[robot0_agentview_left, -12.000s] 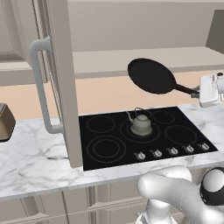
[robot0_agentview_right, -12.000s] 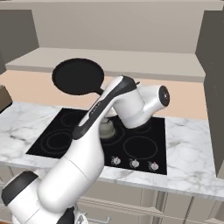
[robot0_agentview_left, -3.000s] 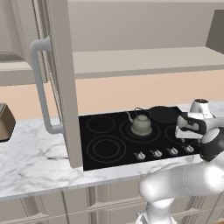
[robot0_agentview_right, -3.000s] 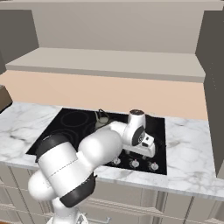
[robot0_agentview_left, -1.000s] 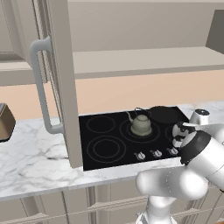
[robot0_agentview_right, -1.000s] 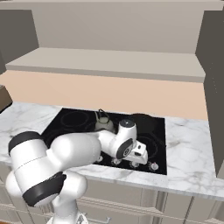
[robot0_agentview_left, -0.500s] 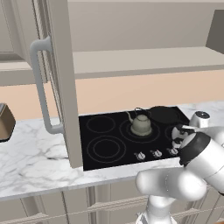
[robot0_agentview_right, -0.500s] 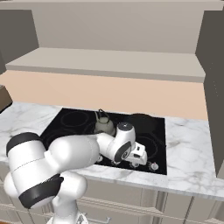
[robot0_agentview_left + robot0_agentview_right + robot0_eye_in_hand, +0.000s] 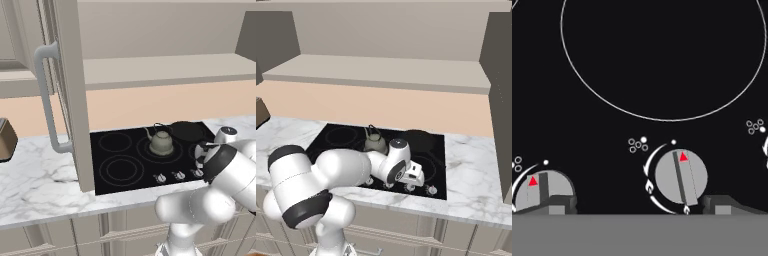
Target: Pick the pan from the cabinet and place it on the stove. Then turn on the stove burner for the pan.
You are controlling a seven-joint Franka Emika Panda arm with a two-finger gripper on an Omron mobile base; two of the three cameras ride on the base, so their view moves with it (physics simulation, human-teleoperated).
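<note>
The white arm folds low over the near right part of the scene, its thick upper links bunched close to the base and its dark joints showing at the bends. The forearm reaches forward and down, with the wrist turned so the hand points at the surface below. The pincer (image 9: 415, 179) hangs low at the end of it, empty, with its jaws spread wide apart. In the hand view the two dark fingertips (image 9: 561, 204) stand far apart at the bottom, one at the left and one at the right, with nothing gripped between them.
</note>
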